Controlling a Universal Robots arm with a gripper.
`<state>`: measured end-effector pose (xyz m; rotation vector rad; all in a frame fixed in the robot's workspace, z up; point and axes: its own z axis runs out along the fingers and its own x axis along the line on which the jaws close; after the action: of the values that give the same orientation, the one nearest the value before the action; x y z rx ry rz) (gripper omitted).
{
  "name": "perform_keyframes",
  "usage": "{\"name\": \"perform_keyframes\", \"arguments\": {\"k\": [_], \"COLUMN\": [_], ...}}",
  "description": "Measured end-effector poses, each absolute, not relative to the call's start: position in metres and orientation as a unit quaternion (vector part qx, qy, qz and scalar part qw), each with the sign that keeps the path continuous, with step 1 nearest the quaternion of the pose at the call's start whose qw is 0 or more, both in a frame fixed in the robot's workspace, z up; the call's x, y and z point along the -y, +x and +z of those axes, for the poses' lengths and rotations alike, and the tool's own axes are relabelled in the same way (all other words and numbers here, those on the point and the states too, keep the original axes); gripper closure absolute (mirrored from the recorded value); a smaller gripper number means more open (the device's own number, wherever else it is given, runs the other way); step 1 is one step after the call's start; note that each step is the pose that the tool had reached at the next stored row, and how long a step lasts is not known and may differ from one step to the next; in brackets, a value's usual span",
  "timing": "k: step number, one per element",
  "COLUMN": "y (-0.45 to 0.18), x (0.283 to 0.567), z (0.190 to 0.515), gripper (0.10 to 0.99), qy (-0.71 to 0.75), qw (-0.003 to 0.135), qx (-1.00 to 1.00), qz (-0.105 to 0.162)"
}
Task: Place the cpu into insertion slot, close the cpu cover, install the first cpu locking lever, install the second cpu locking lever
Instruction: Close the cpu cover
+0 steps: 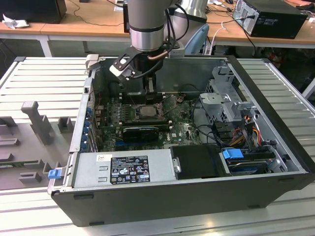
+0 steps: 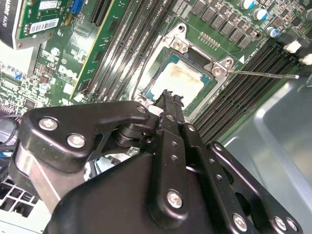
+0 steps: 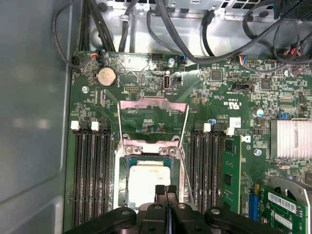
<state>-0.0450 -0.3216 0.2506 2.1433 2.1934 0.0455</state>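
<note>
At the insertion slot's [image 3: 123,168] edge, I am hovering my gripper [image 3: 165,191], fingers together and empty, while the cpu [image 3: 147,181] is sitting inside, the cpu cover [image 3: 153,103] lying open beyond the slot, locking levers [image 2: 263,74] seemingly unlatched.

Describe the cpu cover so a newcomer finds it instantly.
In the first wrist view, find the green motherboard, then the cpu between two banks of black memory slots. The cpu cover stands swung open beside it: a thin silvery frame, unlike its neighbours, with green board showing through its window.
</note>
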Motion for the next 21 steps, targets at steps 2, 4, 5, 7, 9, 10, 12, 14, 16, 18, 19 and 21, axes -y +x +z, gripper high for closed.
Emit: {"name": "perform_keyframes", "arguments": {"k": [2, 4, 5, 7, 9, 10, 12, 14, 16, 18, 19, 21], "y": [-0.0450, -0.0450, -0.0450, -0.0450, -0.0450, -0.0450, -0.0450, -0.0450, -0.0450, -0.0450, -0.0450, -0.0450], "x": [0.3216, 0.3215, 0.3215, 0.3213, 0.3214, 0.3213, 0.3213, 0.3213, 0.3213, 0.3213, 0.3213, 0.3213], "z": [0.2526, 0.2544, 0.2551, 0.2556, 0.2560, 0.2562, 0.2573, 0.2578, 0.2580, 0.2583, 0.2584, 0.2596], "gripper": [0.980, 0.980, 0.980, 0.980, 0.980, 0.980, 0.980, 0.980, 0.980, 0.980, 0.980, 0.980], "qy": [0.698, 0.698, 0.698, 0.698, 0.698, 0.698, 0.698, 0.698, 0.698, 0.698, 0.698, 0.698], "qw": [0.037, 0.037, 0.037, 0.037, 0.037, 0.037, 0.037, 0.037, 0.037, 0.037, 0.037, 0.037], "qx": [-0.715, -0.715, -0.715, -0.715, -0.715, -0.715, -0.715, -0.715, -0.715, -0.715, -0.715, -0.715], "qz": [0.015, 0.015, 0.015, 0.015, 0.015, 0.015, 0.015, 0.015, 0.015, 0.015, 0.015, 0.015]}}
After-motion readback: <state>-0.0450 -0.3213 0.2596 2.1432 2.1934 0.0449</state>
